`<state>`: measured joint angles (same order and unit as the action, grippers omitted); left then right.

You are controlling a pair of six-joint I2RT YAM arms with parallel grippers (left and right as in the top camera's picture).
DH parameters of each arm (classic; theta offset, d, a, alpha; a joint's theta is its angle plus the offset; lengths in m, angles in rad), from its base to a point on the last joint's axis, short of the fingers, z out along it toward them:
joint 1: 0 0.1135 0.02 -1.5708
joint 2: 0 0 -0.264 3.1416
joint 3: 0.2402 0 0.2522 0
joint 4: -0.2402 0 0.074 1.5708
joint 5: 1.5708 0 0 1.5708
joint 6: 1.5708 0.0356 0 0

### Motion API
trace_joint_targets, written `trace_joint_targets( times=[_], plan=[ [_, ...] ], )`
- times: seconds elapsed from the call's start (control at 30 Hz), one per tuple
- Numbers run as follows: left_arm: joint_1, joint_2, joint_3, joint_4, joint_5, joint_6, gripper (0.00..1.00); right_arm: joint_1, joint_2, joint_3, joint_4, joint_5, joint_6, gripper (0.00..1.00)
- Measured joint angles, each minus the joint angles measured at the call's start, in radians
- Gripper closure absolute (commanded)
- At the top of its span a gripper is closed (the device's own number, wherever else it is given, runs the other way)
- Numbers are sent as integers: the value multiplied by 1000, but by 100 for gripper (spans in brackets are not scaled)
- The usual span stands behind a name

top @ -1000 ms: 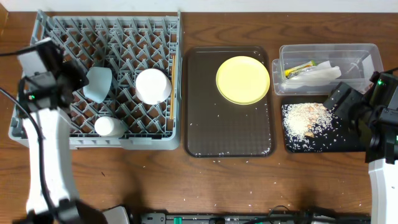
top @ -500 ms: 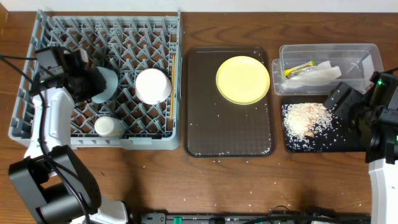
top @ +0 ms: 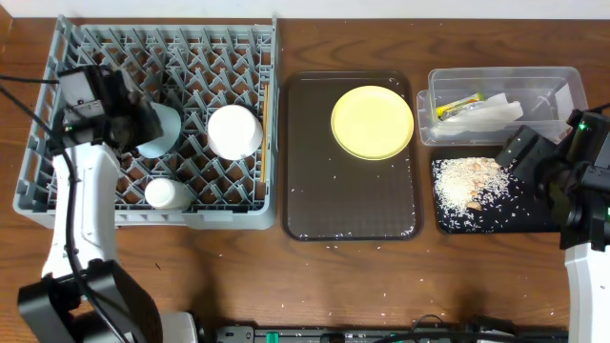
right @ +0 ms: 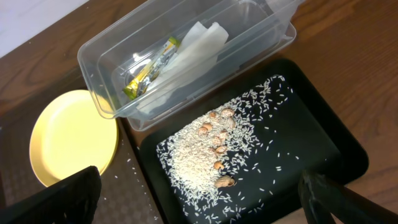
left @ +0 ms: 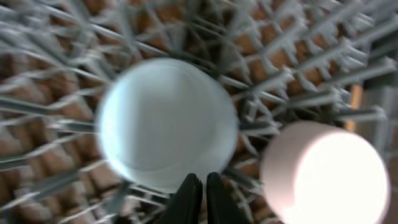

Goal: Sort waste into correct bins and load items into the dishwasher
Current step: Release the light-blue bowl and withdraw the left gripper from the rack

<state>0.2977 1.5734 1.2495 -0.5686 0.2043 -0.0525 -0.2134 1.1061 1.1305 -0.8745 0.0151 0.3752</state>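
The grey dish rack (top: 57,200) holds the light blue bowl (top: 160,131), the white bowl (top: 234,131), the small white cup (top: 170,193) and the chopsticks (top: 265,133) along its right edge. My left gripper (top: 135,122) is shut and empty, its tips (left: 200,186) at the edge of the light blue bowl (left: 166,121), beside the white bowl (left: 323,171). The yellow plate (top: 372,122) lies on the brown tray. The clear tub (right: 261,37) holds the wrapper (right: 149,65) and the napkin (right: 186,56). Rice crumbs (right: 199,155) lie in the black tray (right: 311,143). My right gripper (right: 199,180) is open above them.
The dark brown serving tray (top: 348,200) sits between the rack and the bins, with stray rice grains on it. More grains are scattered on the wooden table along the front. The clear tub (top: 553,81) stands behind the black tray (top: 505,214) at the right.
My left gripper has swung right from the rack's left side to the light blue bowl. The right arm has not moved.
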Motion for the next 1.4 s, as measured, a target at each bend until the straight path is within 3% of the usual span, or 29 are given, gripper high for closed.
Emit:
trace_joint_targets(
  times=[0.37, 0.73, 1.1, 1.4],
  plan=[
    [0, 90, 0, 45, -130, 0, 93, 0, 0, 0, 0, 0, 0, 1],
    [-20, 93, 0, -29, -95, 0, 93, 0, 0, 0, 0, 0, 0, 1],
    [-20, 89, -1, 52, -175, 0, 92, 0, 0, 0, 0, 0, 0, 1],
    [-20, 142, -2, 14, -21, -3, 92, 0, 0, 0, 0, 0, 0, 1]
  ],
)
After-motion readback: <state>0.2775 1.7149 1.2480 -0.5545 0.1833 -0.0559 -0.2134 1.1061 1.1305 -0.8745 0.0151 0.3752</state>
